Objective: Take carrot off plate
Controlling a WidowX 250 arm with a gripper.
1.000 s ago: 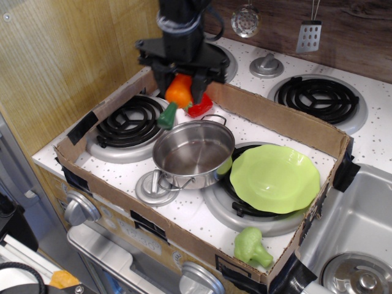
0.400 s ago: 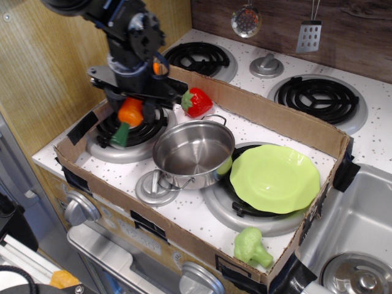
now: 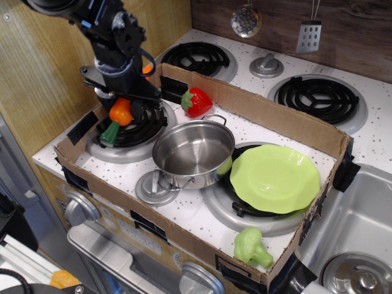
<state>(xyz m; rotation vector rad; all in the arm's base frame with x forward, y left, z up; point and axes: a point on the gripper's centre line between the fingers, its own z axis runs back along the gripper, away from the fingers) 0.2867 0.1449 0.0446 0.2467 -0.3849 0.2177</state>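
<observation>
Over left burner | fingers clenched on carrot | green stub pointing down-left

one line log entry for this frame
end effector: shut on carrot | carrot: held over left front burner | plate: empty | phase: carry, not released

Hidden and cut-off parts

The gripper covers the carrot's middle, and its fingertips are too dark to tell apart. The arm runs off the top edge. The pot doesn't hide the plate's left rim. The sink is cut by the right and bottom edges.
</observation>
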